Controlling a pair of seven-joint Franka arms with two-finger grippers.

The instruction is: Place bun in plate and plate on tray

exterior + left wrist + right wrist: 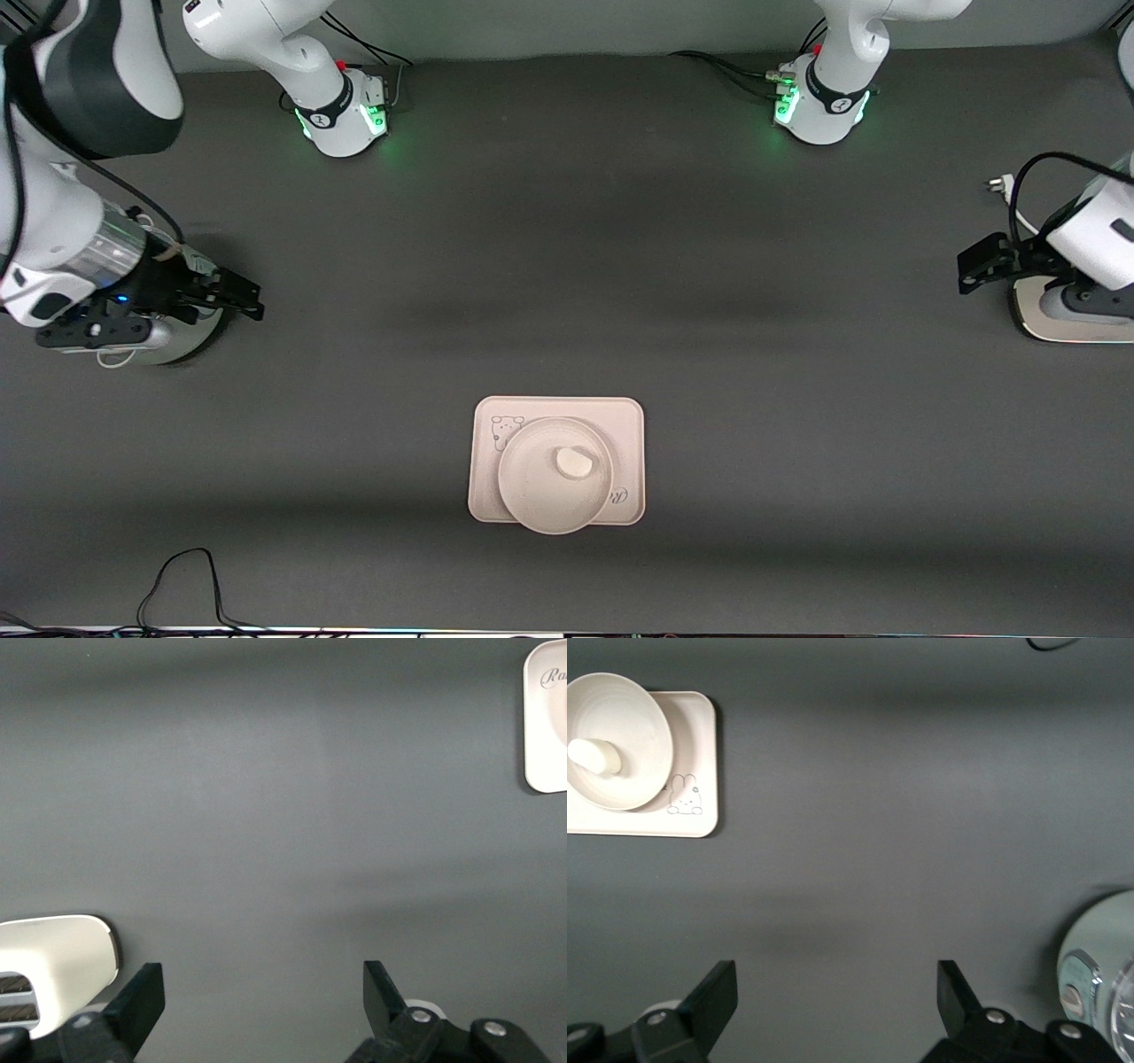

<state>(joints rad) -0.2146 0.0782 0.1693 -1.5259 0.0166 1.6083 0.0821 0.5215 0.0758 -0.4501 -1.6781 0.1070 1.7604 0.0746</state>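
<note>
My left gripper (970,266) and right gripper (239,299) are moving at the surface's (567,266) ends, fingers apart, well apart from the tray (625,421). The plate (532,496) overhangs its camera-side edge, bun (573,462) inside.

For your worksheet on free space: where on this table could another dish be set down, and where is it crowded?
Bare tabletop lies between the arm bases and the tray, and toward each arm's end of it. The tray is crowded: the plate with the bun covers most of it. The left gripper and right gripper are moving, open, at the table's ends.
</note>
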